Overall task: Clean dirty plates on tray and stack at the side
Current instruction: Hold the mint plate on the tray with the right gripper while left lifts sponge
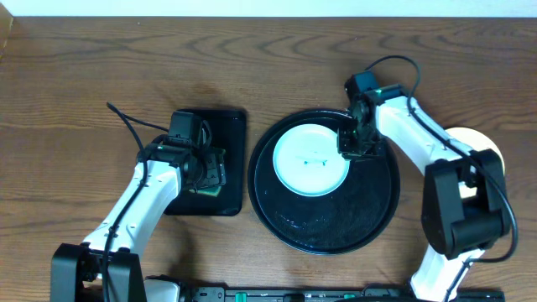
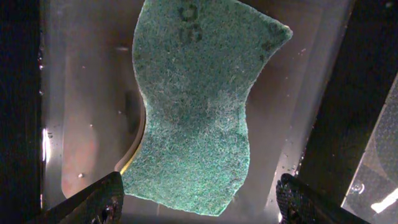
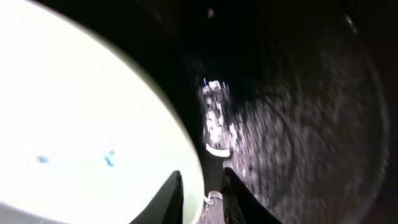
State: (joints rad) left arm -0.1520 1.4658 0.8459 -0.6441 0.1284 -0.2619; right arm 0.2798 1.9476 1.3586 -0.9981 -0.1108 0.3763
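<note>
Wooden table (image 1: 84, 75) carries everything. Round black tray (image 1: 336, 226) sits right of table centre, toward the near edge; glossy, raised rim. Rectangular black tray (image 1: 231, 126) is just beside it on the left, and I can't tell whether the two touch. One mint-blue plate (image 1: 294, 155) lies flat on the round tray, off-centre toward its far-left rim, with small bluish marks in the middle that also show as specks in the right wrist view. A second plate, the pale yellow plate (image 1: 487, 143), sits off the tray near the table's right edge, mostly hidden behind the right arm. Green scouring sponge (image 2: 193, 106) lies flat in the rectangular tray, wavy outline, one corner toward the tray's far side. Left gripper (image 2: 199, 205) hangs over that tray with jaws spread wide, fingers (image 2: 99, 199) either side of the sponge's near end and clear of it, holding nothing. Right gripper (image 3: 202, 174) is at the mint-blue plate's right edge, jaws only a narrow gap apart and straddling the rim, one finger over the plate, one on the tray side; can't tell if it's actually pinching the rim.
</note>
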